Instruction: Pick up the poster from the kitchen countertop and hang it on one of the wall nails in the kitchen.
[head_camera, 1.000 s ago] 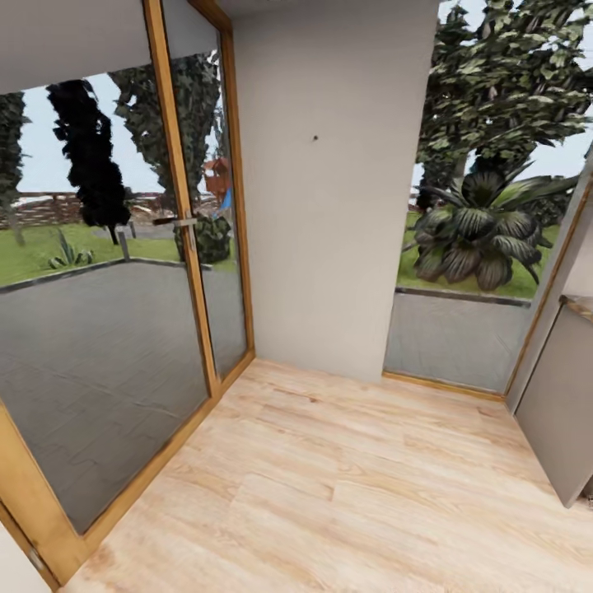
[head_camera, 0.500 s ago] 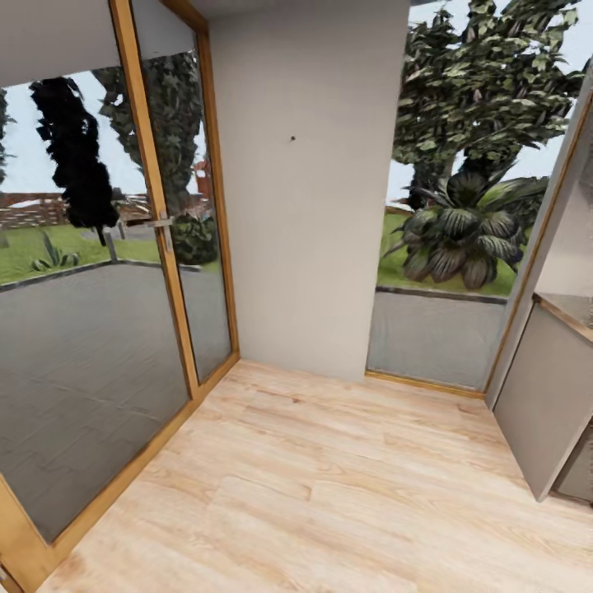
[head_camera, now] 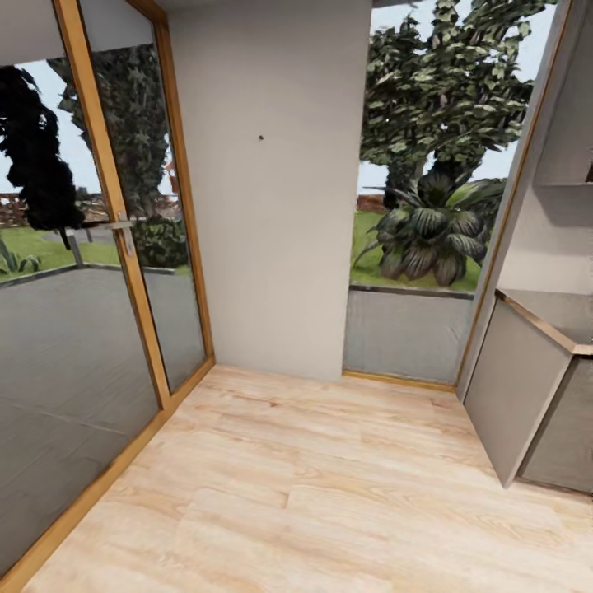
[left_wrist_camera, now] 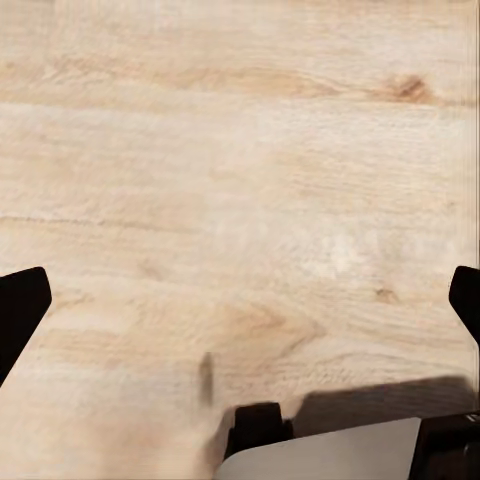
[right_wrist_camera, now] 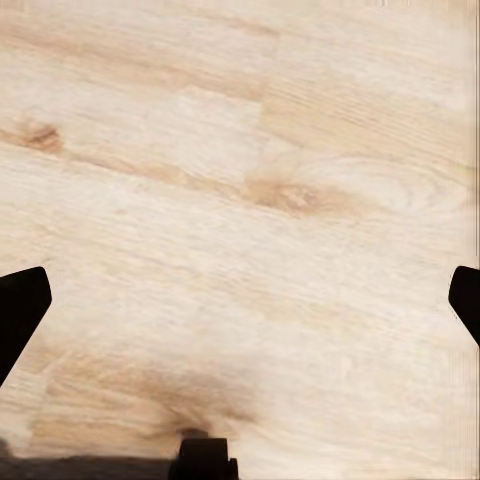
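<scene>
Head view: a corner of a room with a pale wood-plank floor (head_camera: 329, 494). Straight ahead stands a plain off-white wall panel (head_camera: 272, 247), and high on it sits a single wall nail (head_camera: 261, 137), a tiny dark dot well above the floor. To the left of the panel is a glazed door (head_camera: 82, 329) in an orange-brown wooden frame, with a metal lever handle (head_camera: 118, 225) on its middle stile; through the glass appear a grey paved terrace, grass and dark trees. To the right of the panel a tall window (head_camera: 420, 206) gives onto a broad-leaved plant (head_camera: 428, 231) and a large tree. At the far right edge stands a grey cabinet (head_camera: 527, 387) with a thin wood-coloured edging along its top; its surface is cut off by the picture's border. The poster lies outside all three pictures, and the kitchen countertop is partly visible as the top of the grey cabinet.

Left wrist view: the left gripper (left_wrist_camera: 240, 300) points down at the wood-plank floor; its two dark fingertips (left_wrist_camera: 20, 310) sit at opposite borders, spread wide apart with nothing between them. A pale grey part of the robot shows at one edge.

Right wrist view: the right gripper (right_wrist_camera: 240, 300) likewise faces the plank floor, its dark fingertips (right_wrist_camera: 20, 305) spread wide and empty.
</scene>
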